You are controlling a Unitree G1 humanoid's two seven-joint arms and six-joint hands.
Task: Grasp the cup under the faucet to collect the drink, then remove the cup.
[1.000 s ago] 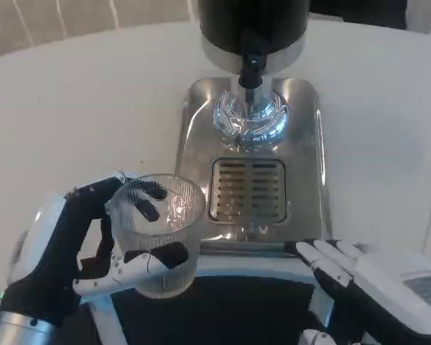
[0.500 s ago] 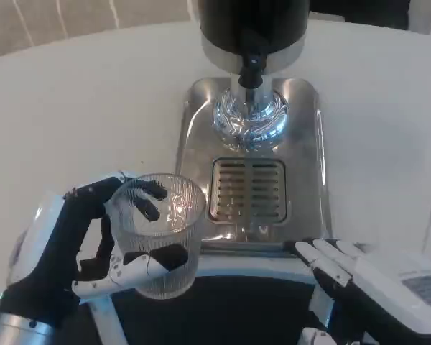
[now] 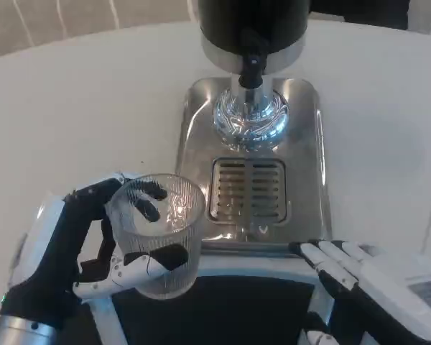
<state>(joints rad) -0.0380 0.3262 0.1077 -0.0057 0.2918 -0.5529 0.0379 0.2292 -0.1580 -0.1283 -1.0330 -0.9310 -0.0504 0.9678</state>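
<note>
Nearest the camera, the left hand (image 3: 72, 251) grips the clear ribbed glass cup (image 3: 160, 233) upright around its wall, thumb across the front and fingers visible through the glass, holding it just left of the shiny steel drip tray (image 3: 309, 165) rather than under the faucet. The right hand (image 3: 366, 284) lies open with fingers spread at the tray's near right corner, its lower part cut off by the frame. Farther back on the white tabletop (image 3: 79, 108), the slotted drain grate (image 3: 248, 189) sits mid-tray, and beyond it the black faucet (image 3: 251, 66) hangs from the black cylindrical dispenser (image 3: 253, 21), whose top is cropped; whether the cup holds liquid is unclear.
</note>
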